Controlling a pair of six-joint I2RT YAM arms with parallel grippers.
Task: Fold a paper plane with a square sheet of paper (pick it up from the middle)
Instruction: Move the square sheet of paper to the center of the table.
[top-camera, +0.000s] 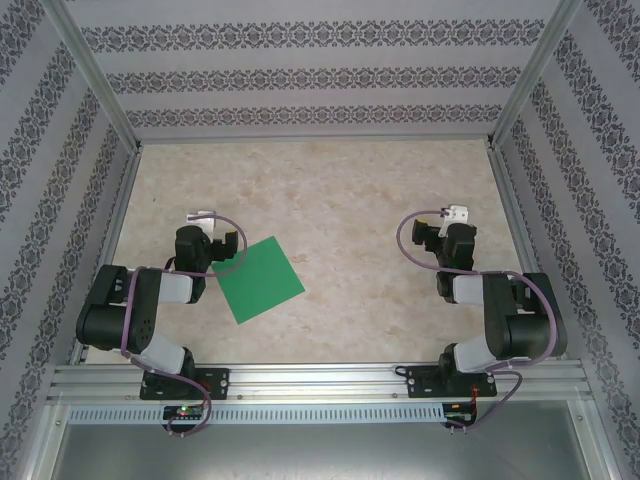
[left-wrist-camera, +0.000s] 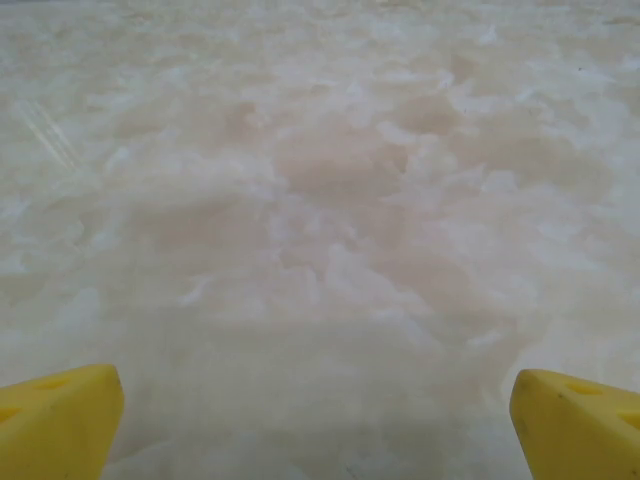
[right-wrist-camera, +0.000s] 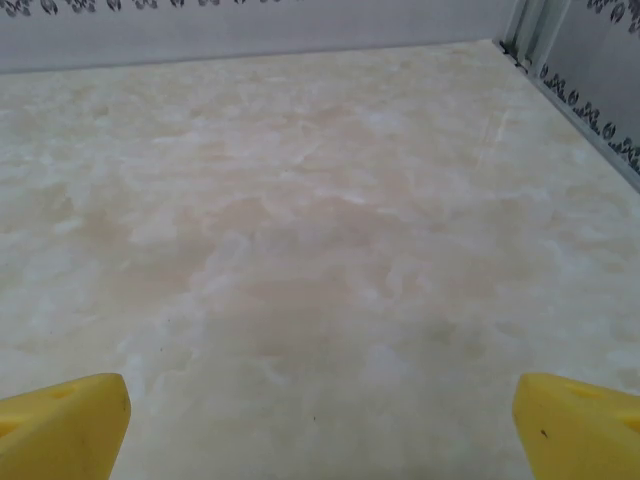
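**Square sheet of paper (top-camera: 261, 279) flat, unfolded**

L end effector (left-wrist-camera: 315, 410) wide, empty, low over worktop (top-camera: 350, 190). Sheet lies just right of it, left of centre. R end effector (right-wrist-camera: 320, 412) wide, empty, well apart from sheet.

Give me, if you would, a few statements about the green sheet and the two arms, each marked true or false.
1. The square sheet of paper lies flat and unfolded on the table. True.
2. The sheet lies on the right arm's side of the table. False: it lies on the left side, close to the left gripper.
3. The left gripper has its jaws shut on the sheet. False: its jaws stand wide apart with bare table between them.
4. The right gripper has its jaws open and holds nothing. True.
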